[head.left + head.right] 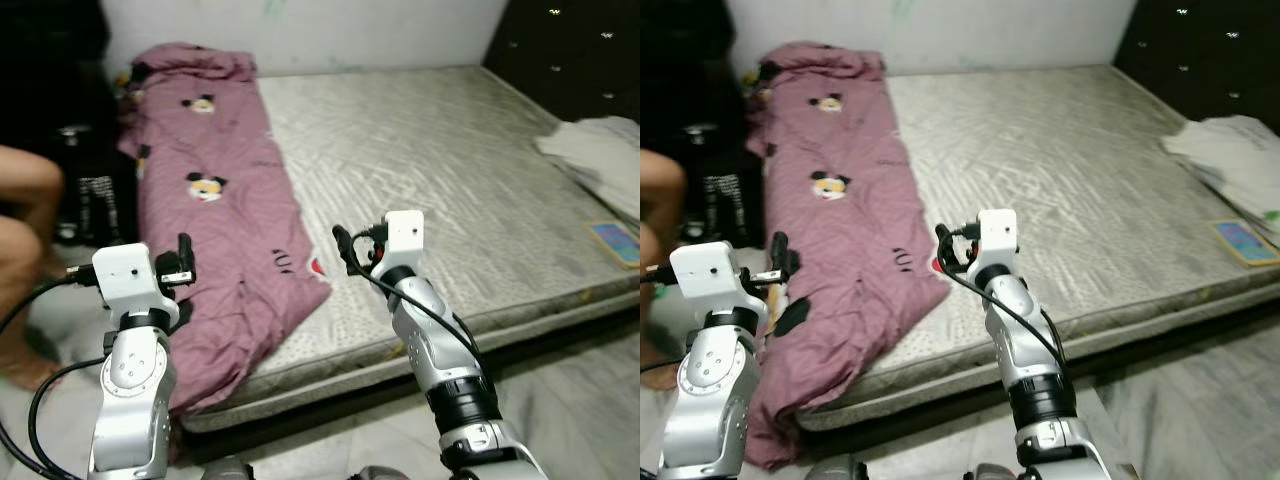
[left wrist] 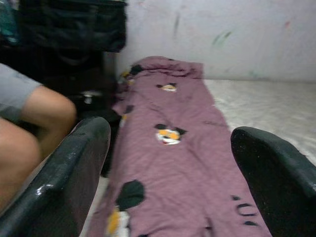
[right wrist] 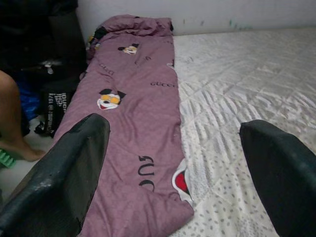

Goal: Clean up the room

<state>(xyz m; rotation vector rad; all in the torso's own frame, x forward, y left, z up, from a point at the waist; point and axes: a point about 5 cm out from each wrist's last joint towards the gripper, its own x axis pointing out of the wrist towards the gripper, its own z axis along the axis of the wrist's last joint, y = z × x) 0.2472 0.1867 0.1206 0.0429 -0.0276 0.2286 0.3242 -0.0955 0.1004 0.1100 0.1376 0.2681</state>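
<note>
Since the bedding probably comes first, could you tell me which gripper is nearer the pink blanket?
Left. The left gripper hovers over the pink blanket where it drapes off the mattress; the right gripper hovers beside its inner edge.

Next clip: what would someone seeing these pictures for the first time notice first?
The mauve cartoon-print blanket stands out first, running down the left side of the pale grey mattress and spilling over its near corner. Both silver arms are raised before it, the left end effector and right end effector open and empty. A person's bare knee shows at the left edge, and folded pale cloth lies at the mattress's right edge.
</note>
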